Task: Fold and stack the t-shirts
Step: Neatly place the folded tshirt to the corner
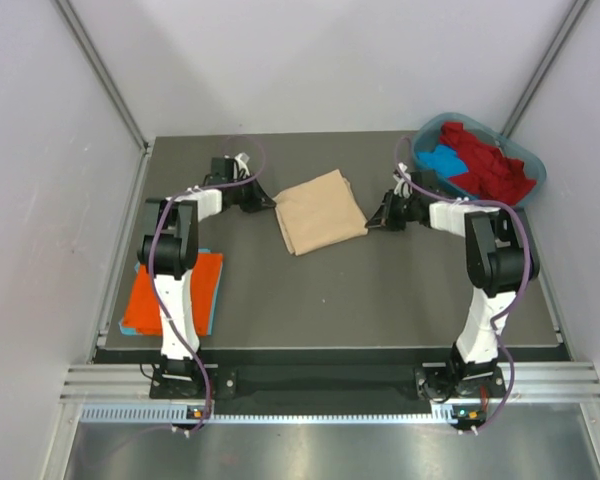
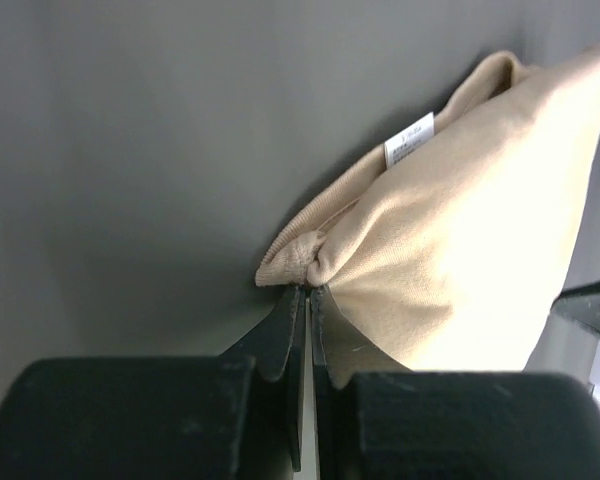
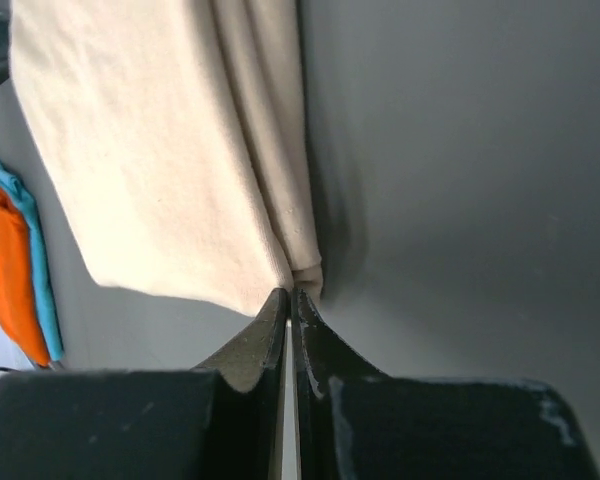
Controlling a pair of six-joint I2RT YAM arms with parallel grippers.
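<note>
A folded beige-tan t-shirt [image 1: 320, 211] lies in the middle of the dark table. My left gripper [image 1: 270, 202] is shut on its left corner; the left wrist view shows the pinched cloth [image 2: 310, 262] and a small white neck label [image 2: 410, 139]. My right gripper [image 1: 373, 222] is shut on its right corner; the right wrist view shows the cloth [image 3: 180, 150] bunched at the fingertips [image 3: 292, 298]. An orange t-shirt [image 1: 170, 292] lies folded on a blue one at the near left. Red [image 1: 485, 165] and blue [image 1: 442, 160] shirts sit in the tub.
A teal-blue oval plastic tub [image 1: 525, 160] stands at the back right corner. White walls enclose the table on three sides. The orange and blue stack also shows in the right wrist view [image 3: 15, 270].
</note>
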